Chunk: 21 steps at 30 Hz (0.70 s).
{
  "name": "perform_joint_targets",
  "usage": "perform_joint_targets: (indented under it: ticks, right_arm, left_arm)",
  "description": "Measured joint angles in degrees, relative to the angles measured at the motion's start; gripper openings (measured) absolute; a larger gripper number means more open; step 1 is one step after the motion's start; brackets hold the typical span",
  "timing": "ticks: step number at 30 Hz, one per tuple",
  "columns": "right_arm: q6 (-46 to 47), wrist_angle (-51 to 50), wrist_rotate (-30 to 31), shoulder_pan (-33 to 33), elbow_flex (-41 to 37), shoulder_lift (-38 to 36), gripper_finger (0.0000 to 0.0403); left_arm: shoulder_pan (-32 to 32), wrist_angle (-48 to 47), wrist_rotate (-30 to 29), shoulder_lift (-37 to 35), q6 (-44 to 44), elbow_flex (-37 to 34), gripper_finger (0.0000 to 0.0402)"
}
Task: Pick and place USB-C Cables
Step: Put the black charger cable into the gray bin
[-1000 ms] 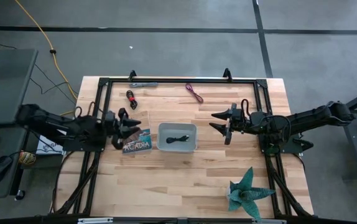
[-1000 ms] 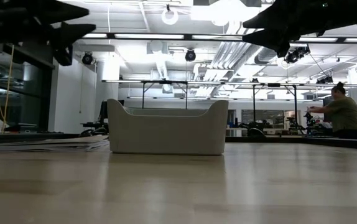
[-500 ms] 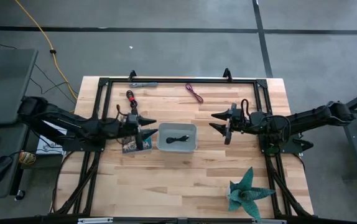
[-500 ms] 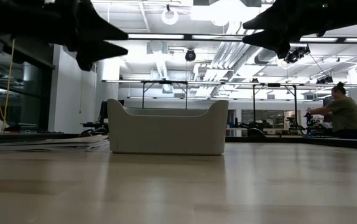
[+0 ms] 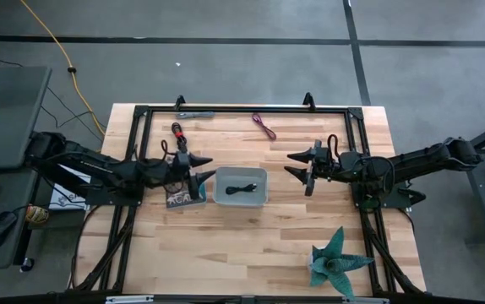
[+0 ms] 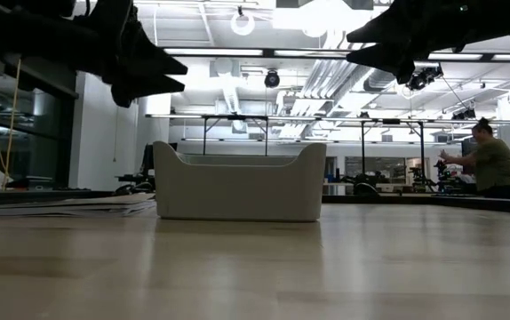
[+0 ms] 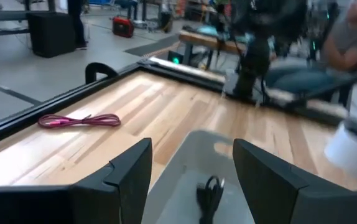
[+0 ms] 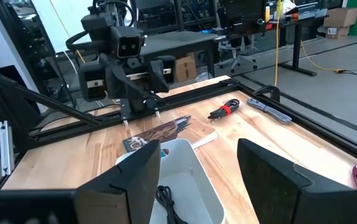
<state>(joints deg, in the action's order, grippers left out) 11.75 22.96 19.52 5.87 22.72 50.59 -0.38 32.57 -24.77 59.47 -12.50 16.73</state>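
Since a second ago the left gripper point(image 5: 198, 169) has slid from over the booklet point(image 5: 185, 199) to the tray's point(image 5: 241, 199) left edge, fingers apart and empty, probably after a drop. Right gripper point(image 5: 298, 165) hasn't budged, parked open by the tray's other side. Black cable point(image 5: 242, 189) lies in the tray. Farther back on the table: black-and-red cable point(image 5: 178, 133), purple cable point(image 5: 264, 127), grey cable point(image 5: 195, 113). Low view hides every cable behind the tray wall; the wrist views show the black one inside

Grey floor point(image 5: 251, 76), yellow cord point(image 5: 52, 42), ceiling lights point(image 6: 313, 13).
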Motion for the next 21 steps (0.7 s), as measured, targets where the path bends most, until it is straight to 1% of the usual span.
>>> perform_joint_targets:
  ticks: [3,5,6,9,11,13,15,17,19,21]
  right_arm:
    - [0.06,0.0,0.01,0.0,0.0,0.0,0.0206]
    - [0.79,-0.04,0.01,0.0,0.02,0.0,0.0206]
    - [1.33,-0.02,0.01,0.0,0.02,0.0,0.0206]
    - [1.65,-0.02,0.02,0.0,0.02,0.02,0.0206]
    - [1.75,-0.02,0.04,0.0,0.02,0.02,0.0206]
    - [1.75,-0.02,0.04,0.0,0.02,0.02,0.0206]
    - [1.75,-0.02,0.05,0.0,0.02,0.02,0.0206]
    - [1.75,-0.02,0.06,0.0,0.02,0.02,0.0206]
    - [1.85,-0.02,0.06,0.0,0.02,0.02,0.0206]
    - [2.64,-0.07,0.06,0.0,0.02,0.02,0.0206]
  left_arm:
    - [0.0,-1.24,0.95,0.01,2.6,0.0,0.0207]
    - [0.05,-1.27,0.41,0.01,0.88,0.0,0.0207]
    - [0.2,-1.3,-1.05,0.01,-0.73,0.0,0.0207]
    - [1.47,-1.65,-8.01,-0.01,-7.2,0.0,0.0206]
    - [2.88,-4.74,-10.86,-0.01,-11.79,0.44,0.0206]
    - [4.85,-13.73,-11.76,-0.01,-15.94,2.62,0.0206]
    - [7.16,-25.45,-12.26,0.24,-20.27,5.6,0.0206]
    - [9.17,-36.45,-13.99,1.49,-25.48,8.43,0.0206]
    - [10.67,-44.49,-16.72,2.74,-28.88,10.35,0.0206]
    - [11.82,-49.65,-20.18,4.21,-31.81,11.39,0.0206]
